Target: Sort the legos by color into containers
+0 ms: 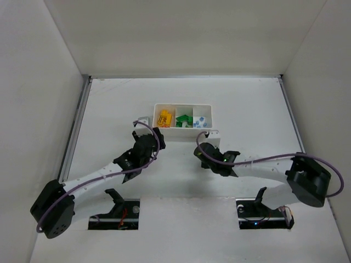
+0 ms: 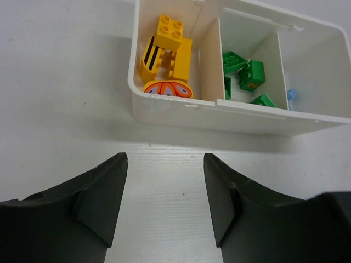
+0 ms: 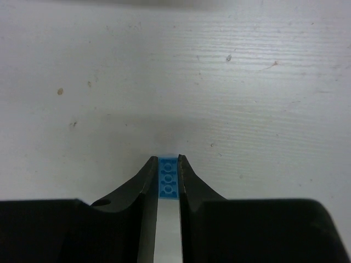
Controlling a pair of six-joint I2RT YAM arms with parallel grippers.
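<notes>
1. I see my left arm (image 1: 93, 181) stretched low from its base at the near left, running diagonally toward the far middle.
2. The left gripper (image 2: 164, 159) points to the far side with its jaws spread wide, and nothing is between them.
3. My right arm (image 1: 263, 164) reaches from its base at the right, lying almost level toward the left.
4. The right gripper (image 3: 168, 161) has its jaws pinched on a light blue brick (image 3: 168, 178), held at the fingertips with its studs facing the wrist camera.
5. The two grippers sit near each other at the middle, apart and not touching.
</notes>
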